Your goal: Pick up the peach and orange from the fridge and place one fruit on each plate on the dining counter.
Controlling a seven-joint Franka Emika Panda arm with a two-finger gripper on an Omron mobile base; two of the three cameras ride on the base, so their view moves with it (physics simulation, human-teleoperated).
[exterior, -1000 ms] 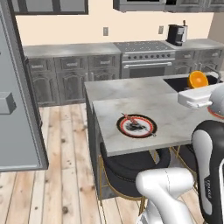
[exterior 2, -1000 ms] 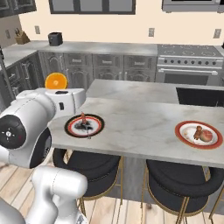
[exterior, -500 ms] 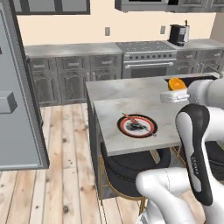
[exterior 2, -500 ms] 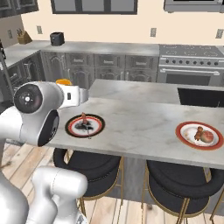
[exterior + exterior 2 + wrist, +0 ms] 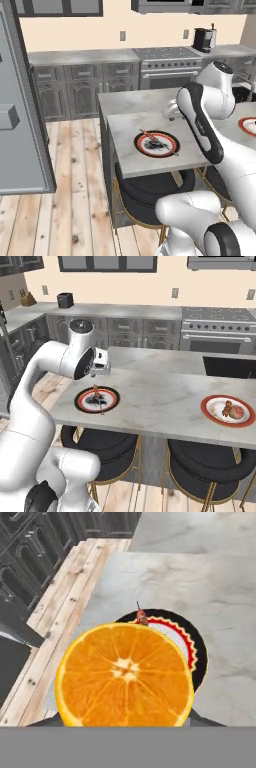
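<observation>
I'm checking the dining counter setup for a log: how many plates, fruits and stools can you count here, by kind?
Plates: 2, the near plate and the far plate
Oranges: 1, the orange, in front of the hand camera above the near plate
Peaches: 1, the peach, on the far plate
Stools: 2, one stool and another stool
Total: 6

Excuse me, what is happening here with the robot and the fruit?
The white robot arm is carrying the orange in its gripper over the dining counter. It hangs near the left plate, which holds no fruit yet, only a small dark item. The far plate on the right already has the peach on it. The orange is not set down yet.
</observation>
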